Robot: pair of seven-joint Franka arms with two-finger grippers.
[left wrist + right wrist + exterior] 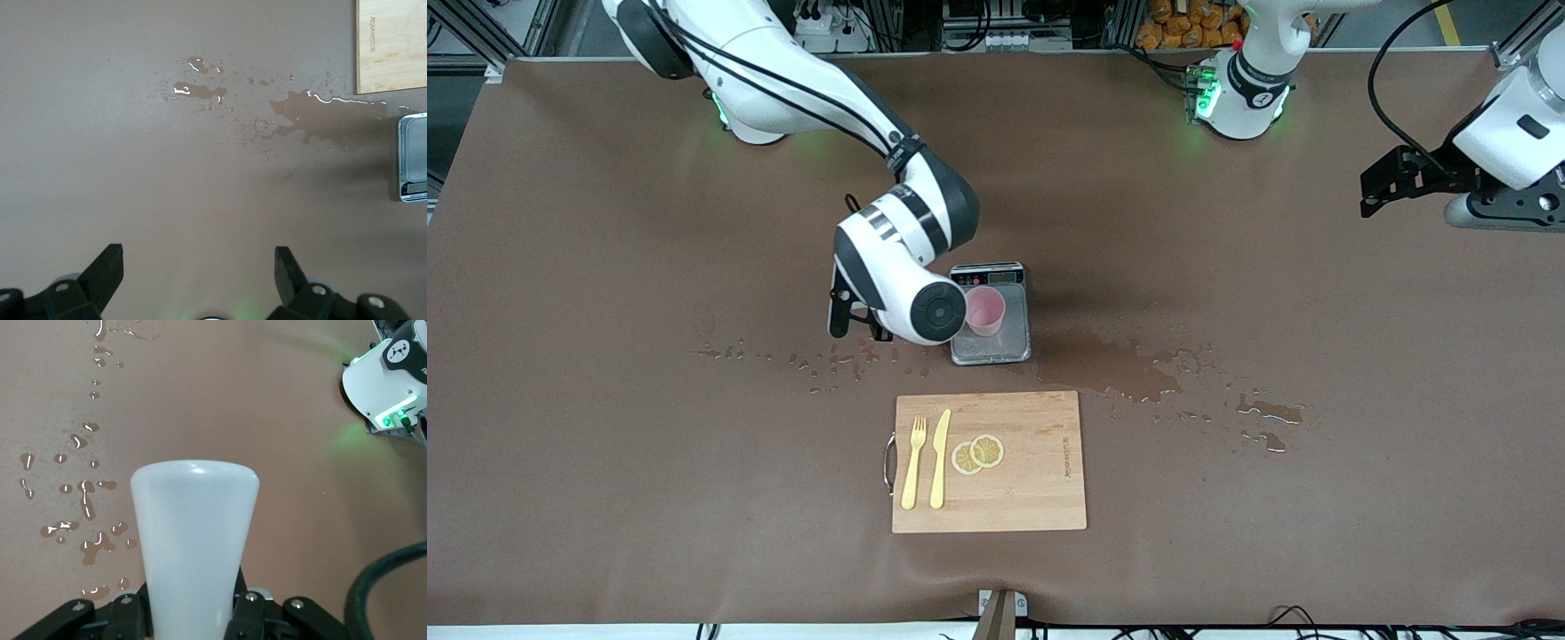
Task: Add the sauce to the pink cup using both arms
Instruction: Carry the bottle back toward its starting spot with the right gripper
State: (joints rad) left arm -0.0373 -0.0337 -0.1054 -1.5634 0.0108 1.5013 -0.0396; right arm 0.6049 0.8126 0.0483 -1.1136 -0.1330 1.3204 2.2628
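Note:
The pink cup [985,309] stands upright on a small grey scale [991,348] at the middle of the table. Beside the cup, on the side toward the right arm's end, is my right gripper [845,311]. In the right wrist view the right gripper [193,608] is shut on the whitish body of the sauce bottle [193,540]. Its orange cap and nozzle are hidden, and in the front view the wrist hides the whole bottle. My left gripper [1371,191] waits open over the left arm's end of the table, with nothing between its fingers [103,273].
A wooden cutting board [1040,484] lies nearer the front camera than the scale, bearing a yellow fork [913,462], a knife [940,458] and lemon slices [978,453]. A spilled puddle [1129,369] and scattered drops [818,360] wet the brown table either side of the scale.

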